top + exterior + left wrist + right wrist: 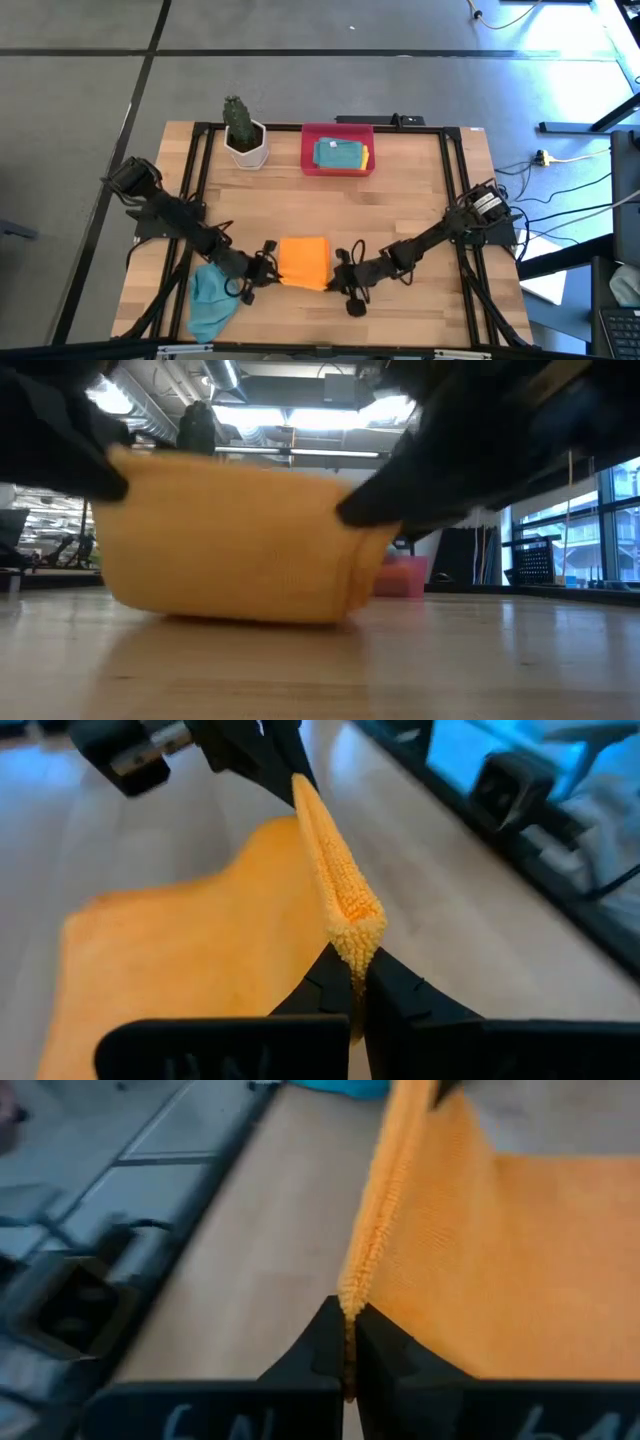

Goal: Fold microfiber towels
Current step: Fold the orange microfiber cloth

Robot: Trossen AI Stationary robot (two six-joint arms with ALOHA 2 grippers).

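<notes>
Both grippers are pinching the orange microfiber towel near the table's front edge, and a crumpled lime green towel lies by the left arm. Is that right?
Not quite. The crumpled towel by the left arm is teal-blue, not lime green, as the high view shows. The rest stands: the left gripper and right gripper both pinch the orange microfiber towel near the front edge of the wooden table.

An orange microfiber towel, plain with a nubbly weave, lies at lower centre of the overhead frame on a pale wooden table edged with a black frame; a teal-blue towel sits crumpled at lower left. At upper centre, a red tray carries stacked teal and yellow cloths. Beside it, a green cactus rises from a white pot. The two arms are black, the floor grey
</notes>
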